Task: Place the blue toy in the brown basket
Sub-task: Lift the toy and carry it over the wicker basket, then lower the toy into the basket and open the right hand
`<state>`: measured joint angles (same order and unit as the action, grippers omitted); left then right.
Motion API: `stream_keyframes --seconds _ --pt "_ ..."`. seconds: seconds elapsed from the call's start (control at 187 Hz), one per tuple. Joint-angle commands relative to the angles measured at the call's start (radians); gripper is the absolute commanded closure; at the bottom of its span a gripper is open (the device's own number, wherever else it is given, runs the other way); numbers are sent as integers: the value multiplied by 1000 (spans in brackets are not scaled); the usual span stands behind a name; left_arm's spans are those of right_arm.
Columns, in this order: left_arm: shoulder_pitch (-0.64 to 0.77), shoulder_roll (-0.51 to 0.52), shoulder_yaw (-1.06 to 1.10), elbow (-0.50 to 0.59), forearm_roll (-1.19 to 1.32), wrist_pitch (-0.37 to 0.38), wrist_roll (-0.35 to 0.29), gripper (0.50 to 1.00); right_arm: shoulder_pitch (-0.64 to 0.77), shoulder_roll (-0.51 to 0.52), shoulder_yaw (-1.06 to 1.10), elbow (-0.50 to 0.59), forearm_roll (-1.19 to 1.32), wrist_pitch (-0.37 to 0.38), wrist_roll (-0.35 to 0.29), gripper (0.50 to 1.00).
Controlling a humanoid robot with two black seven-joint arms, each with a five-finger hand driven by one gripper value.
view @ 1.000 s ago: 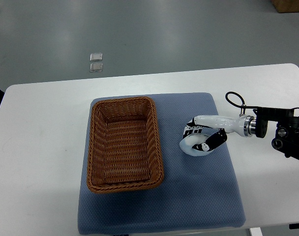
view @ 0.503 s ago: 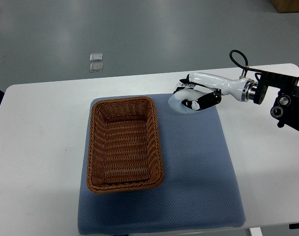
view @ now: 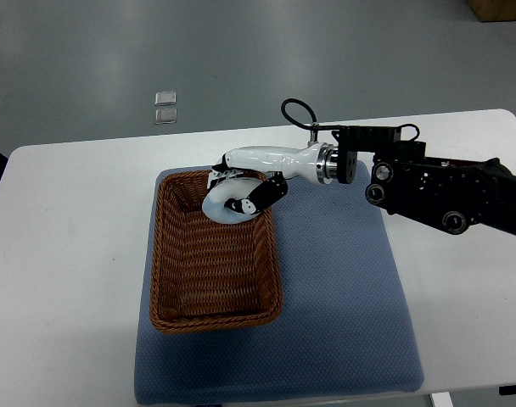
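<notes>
Nearest the camera: blue mat (view: 343,339), front edge close to the table's near edge, spread flat on white table (view: 63,254).

On the mat's left part: brown basket (view: 214,248), rectangular wicker, long axis running near-to-far, upright, nothing resting on its floor.

Over the basket's far right corner: right hand (view: 241,191), white shell w/ black finger joints, fingers (view: 262,193) curled round a pale bluish-white object, the blue toy (view: 227,206). Toy looks rounded, partly hidden by fingers; exact shape unclear. Held above the basket interior near the far rim, overlapping the rim's right side in the picture; touching the wicker or not — can't tell.

Behind the hand: white forearm, then metal wrist collar, then black arm body (view: 436,186) running out to the right edge, passing over the mat's far right corner and bare table. Black cable loop (view: 296,110) standing up by the wrist.

Left arm: none visible anywhere in top view.

Further back: table's far edge, then grey floor (view: 258,51). On the floor, beyond the table's far edge and left of centre: two small clear square items (view: 165,108), one just behind the other, almost touching. Top right corner: bit of brown box (view: 500,10), cut off by frame. Dark sliver at left edge near table corner, unidentifiable.
</notes>
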<state>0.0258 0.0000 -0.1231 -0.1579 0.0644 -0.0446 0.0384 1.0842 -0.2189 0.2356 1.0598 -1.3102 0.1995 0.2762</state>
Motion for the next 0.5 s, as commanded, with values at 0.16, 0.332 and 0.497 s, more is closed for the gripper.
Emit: stream_keyframes --seconds 0.16,0.332,0.497 --pt "0 0 -1 3 0 -1 0 500 9 115 -28 -95 0 -9 -5 775" --pt "0 0 2 6 0 -1 0 500 6 116 -25 -110 11 -12 -6 601" --pt "0 0 3 5 0 -1 1 500 6 92 -2 -113 97 -40 -9 593"
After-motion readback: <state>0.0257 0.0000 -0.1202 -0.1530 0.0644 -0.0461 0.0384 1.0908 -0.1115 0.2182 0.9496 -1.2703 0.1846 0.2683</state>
